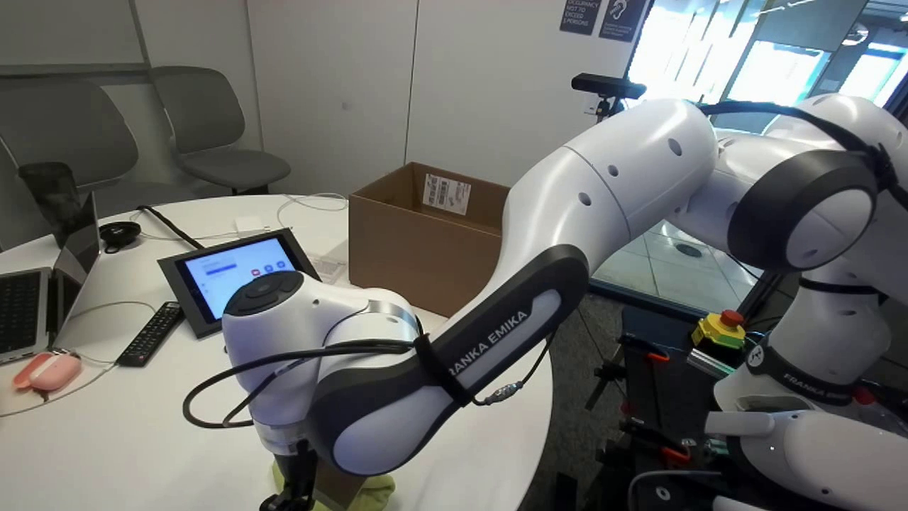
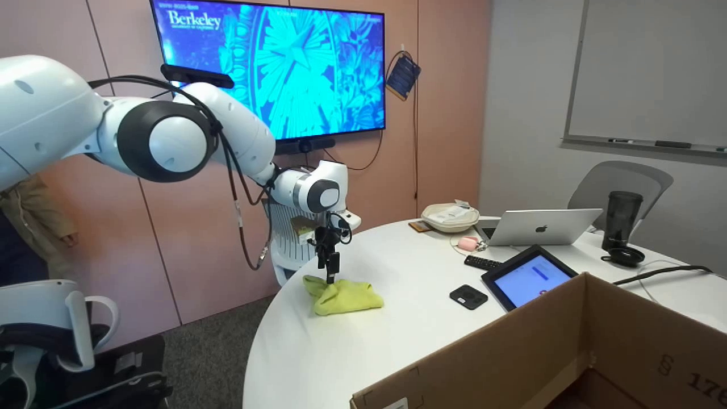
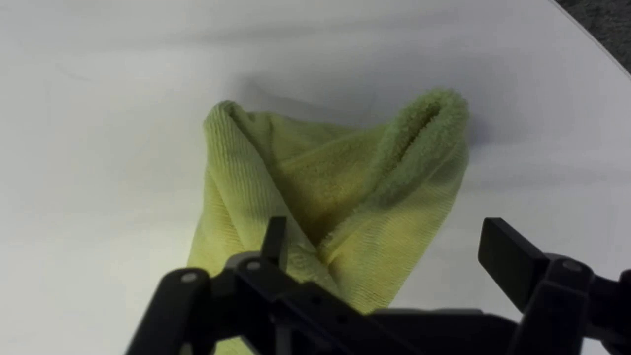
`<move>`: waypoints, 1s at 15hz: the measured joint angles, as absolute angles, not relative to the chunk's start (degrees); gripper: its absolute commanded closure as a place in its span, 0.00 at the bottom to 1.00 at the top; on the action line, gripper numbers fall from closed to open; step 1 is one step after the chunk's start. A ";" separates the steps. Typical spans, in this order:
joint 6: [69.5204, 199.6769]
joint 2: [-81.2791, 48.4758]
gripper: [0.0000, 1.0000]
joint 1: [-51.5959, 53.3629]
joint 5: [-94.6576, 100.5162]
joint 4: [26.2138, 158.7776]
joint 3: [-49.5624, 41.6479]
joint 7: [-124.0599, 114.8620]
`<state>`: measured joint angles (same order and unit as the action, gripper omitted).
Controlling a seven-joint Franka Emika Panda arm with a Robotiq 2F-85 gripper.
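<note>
A yellow-green cloth (image 3: 246, 187) lies crumpled and folded on the white round table (image 3: 98, 148). It also shows in both exterior views, partly cut off or hidden by the arm in an exterior view (image 1: 376, 490) and in full in an exterior view (image 2: 346, 298). My gripper (image 3: 387, 239) points down over the cloth, open, with nothing between its fingers gripped. In the wrist view the left finger overlaps the cloth and the right finger is over bare table beside it. In an exterior view the gripper (image 2: 330, 277) is at the cloth's back edge; whether it touches I cannot tell.
An open cardboard box (image 1: 425, 255) stands on the table. A tablet (image 2: 531, 281), a small black device (image 2: 468, 296), a remote (image 2: 481, 262), a pink case (image 2: 468, 243), a bowl (image 2: 450, 217), a laptop (image 2: 545, 227) and a dark tumbler (image 2: 622, 218) are also there. The table edge (image 3: 591, 42) is near the cloth.
</note>
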<state>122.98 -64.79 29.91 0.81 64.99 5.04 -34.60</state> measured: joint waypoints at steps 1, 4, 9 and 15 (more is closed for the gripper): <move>122.98 -65.24 0.00 30.00 0.81 64.59 4.60 -35.78; 122.99 -66.35 0.00 29.97 0.82 63.32 3.13 -38.45; 122.84 -68.51 0.00 29.92 0.84 60.85 2.20 -39.35; 122.13 -73.32 0.00 29.79 0.84 57.33 2.19 -39.38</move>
